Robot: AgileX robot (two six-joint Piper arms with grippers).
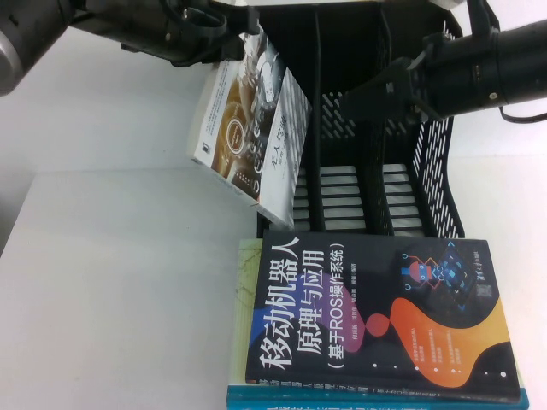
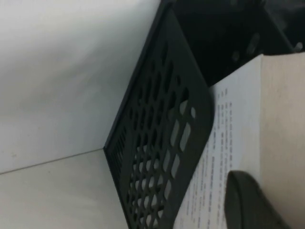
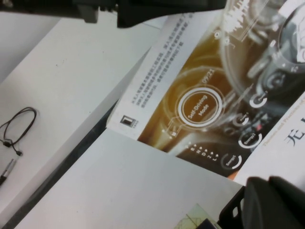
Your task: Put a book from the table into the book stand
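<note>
The left claw (image 1: 244, 38) is at about eleven o'clock in the high view, clamped on the far top edge of the book (image 1: 248, 128); in the left wrist view one dark finger (image 2: 248, 200) lies on the book's white printed cover (image 2: 228, 138). The book hangs tilted in the air, clear of the surface (image 1: 120, 282), its lower corner pointing down toward six o'clock and its right side at the left wall of the book stand (image 1: 376, 145). From the left wrist the stand's perforated side wall (image 2: 162, 143) runs just beside the book. In the right wrist view the cover (image 3: 205, 100) shows an orange dashboard photo with glowing round dials.

The right claw (image 1: 376, 94) is at about one o'clock in the high view, above the stand's right slots, its fingers together and holding nothing. The stand lies at twelve o'clock with its three slots opening toward the camera.

Near six o'clock, just in front of the stand, a dark navy book (image 1: 385, 316) with large white characters and an orange blob lies flat on top of a teal-edged book (image 1: 376, 400). In the right wrist view a thin black cable (image 3: 19, 126) lies looped on a white area well apart from the books
</note>
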